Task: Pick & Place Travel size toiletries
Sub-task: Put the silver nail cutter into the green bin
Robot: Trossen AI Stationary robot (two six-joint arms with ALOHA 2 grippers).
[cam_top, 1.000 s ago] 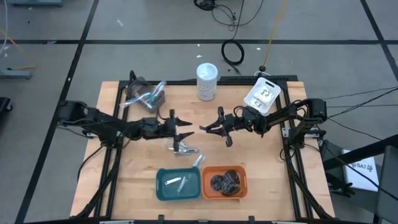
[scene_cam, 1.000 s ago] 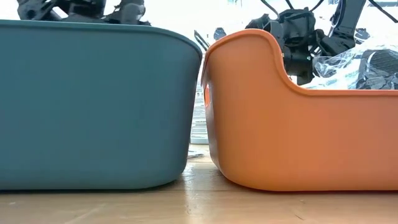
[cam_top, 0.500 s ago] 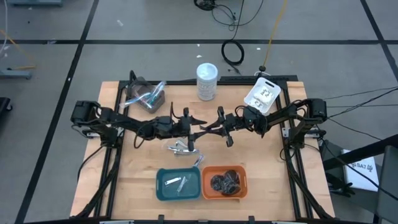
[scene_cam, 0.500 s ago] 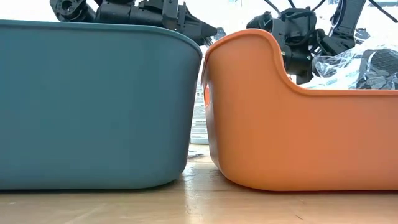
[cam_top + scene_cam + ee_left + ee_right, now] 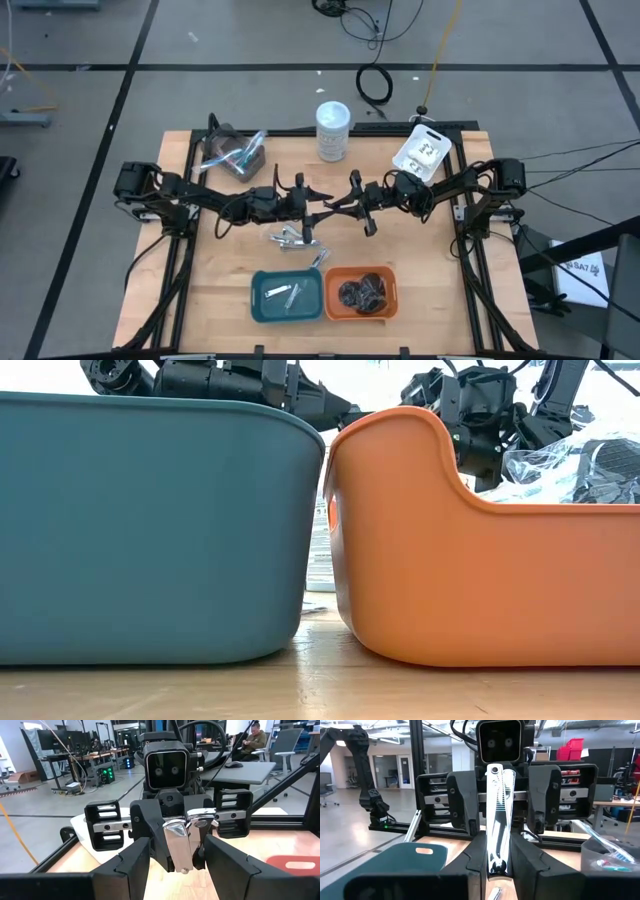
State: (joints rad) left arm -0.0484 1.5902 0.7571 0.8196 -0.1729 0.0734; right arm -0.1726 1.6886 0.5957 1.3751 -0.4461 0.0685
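My two grippers face each other above the middle of the table. My right gripper [image 5: 497, 851] is shut on a slim silver-white stick [image 5: 496, 805], one of the travel size toiletries. My left gripper [image 5: 177, 851] is open. Its fingers [image 5: 462, 802] stand on either side of the stick's free end without touching it. A few more silver pieces [image 5: 293, 237] lie flat on the wood below the grippers. The teal tray [image 5: 262, 296] has silver sticks in it, and the orange tray [image 5: 392, 293] has dark bundles. My right gripper pinches the stick's near end [image 5: 494, 854] between its two fingers. The fingers come about level from the table's right side and lie along the stick. The stick is lifted clear of the table, and its free end [image 5: 494, 772] points toward the left gripper.
A tall white-lidded jar [image 5: 333, 130] stands at the far edge. A see-through grey bin of packed toothbrushes stands at the back left, and a white tray of packets at the back right. The two trays sit side by side at the near edge.
My left gripper has gone toward the table's right edge and a little up, as far as the right gripper, then stopped. Its open fingers now flank the stick's free end. The right gripper has stayed in place with the stick.
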